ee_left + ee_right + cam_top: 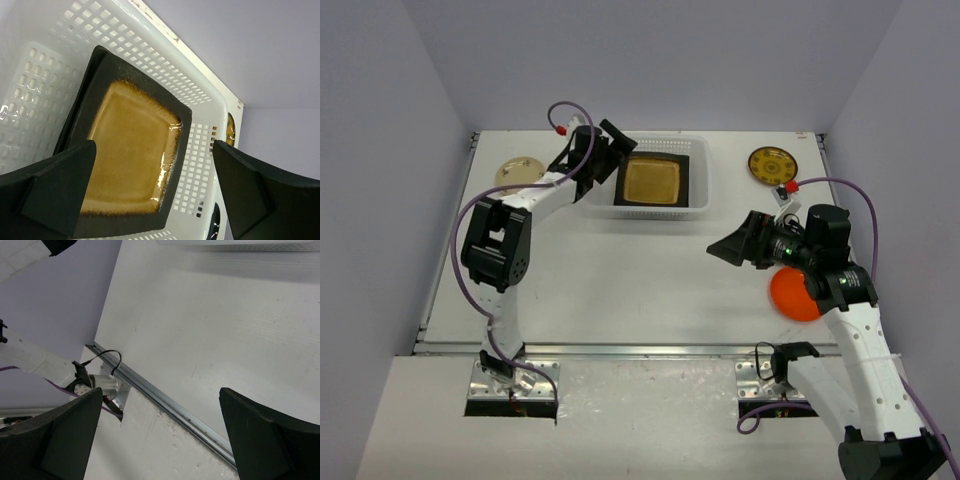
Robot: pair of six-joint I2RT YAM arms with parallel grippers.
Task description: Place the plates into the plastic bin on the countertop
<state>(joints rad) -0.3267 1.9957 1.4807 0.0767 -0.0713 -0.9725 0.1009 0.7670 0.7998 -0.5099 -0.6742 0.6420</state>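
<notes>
Looking from above: amber plate [652, 181] lies in the bin [700, 150]; cream plate [518, 172], yellow plate [772, 163] and orange plate [792, 300] sit outside on the countertop [620, 280].
Left wrist: left claw [618, 155] wide, empty, over the amber plate.
Right wrist: right claw [732, 240] wide, empty, above bare countertop.

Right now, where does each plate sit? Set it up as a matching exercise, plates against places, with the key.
Plates
1. amber-centred square plate
2. cream round plate
3. patterned yellow plate
4. orange plate

Places
A. partly under the right arm
B. inside the plastic bin
C. on the countertop, left of the bin
D. far right corner of the countertop

Pairs: 1-B, 2-C, 3-D, 4-A
</notes>
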